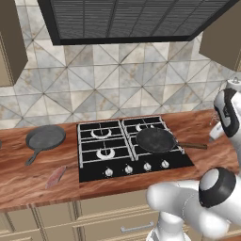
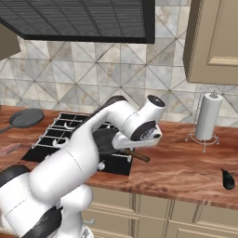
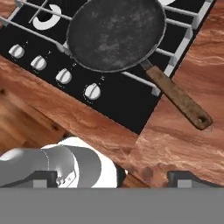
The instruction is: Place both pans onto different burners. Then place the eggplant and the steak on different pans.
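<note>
Countertop [image 1: 28,176]; raised arm, open end effector [image 3: 113,175]

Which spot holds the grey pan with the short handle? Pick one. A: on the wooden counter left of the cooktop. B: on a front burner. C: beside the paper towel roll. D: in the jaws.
A: the grey pan lies on the wooden counter left of the cooktop, near the steak; the dark pan sits on the grates.

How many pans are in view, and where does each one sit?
2. The dark pan rests on the cooktop's front right burner; the grey pan lies on the wooden counter, left of the cooktop.
</note>
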### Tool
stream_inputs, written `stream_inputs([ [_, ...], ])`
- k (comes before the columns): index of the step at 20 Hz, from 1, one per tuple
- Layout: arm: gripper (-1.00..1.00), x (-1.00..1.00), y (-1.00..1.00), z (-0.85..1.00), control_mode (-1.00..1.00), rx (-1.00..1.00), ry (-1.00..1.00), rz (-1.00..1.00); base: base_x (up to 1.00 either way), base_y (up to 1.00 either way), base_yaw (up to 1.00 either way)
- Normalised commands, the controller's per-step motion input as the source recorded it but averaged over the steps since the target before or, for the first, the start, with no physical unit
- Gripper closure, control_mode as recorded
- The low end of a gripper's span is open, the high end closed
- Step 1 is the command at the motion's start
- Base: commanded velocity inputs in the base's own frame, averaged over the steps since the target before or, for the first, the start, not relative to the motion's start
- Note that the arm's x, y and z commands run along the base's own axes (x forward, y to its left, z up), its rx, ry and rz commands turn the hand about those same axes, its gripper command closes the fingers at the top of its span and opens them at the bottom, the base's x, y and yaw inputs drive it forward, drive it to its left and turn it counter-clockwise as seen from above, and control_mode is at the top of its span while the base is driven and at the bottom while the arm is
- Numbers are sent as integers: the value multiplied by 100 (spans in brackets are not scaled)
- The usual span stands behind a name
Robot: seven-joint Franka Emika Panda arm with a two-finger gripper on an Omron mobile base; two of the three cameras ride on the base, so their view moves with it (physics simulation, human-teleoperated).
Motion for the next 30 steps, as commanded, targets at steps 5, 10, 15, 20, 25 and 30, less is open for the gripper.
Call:
stream_inputs([
  [5, -100, -30, 14, 15, -100, 5, 20, -41, 0, 0, 0],
  [10, -100, -30, 23, 2, -100, 5, 11, -33, 0, 0, 0],
  [15, -100, -35, 40, 27, -100, 2, -4, -11, 0, 0, 0],
  [20, -100, -48, 45, 50, -100, -20, -22, 0, 0, 0, 0],
  [25, -100, -55, 37, 13, -100, -31, -30, 0, 0, 0, 0],
  [30, -100, -21, 12, 0, 100, -12, -9, 0, -11, 6, 0],
])
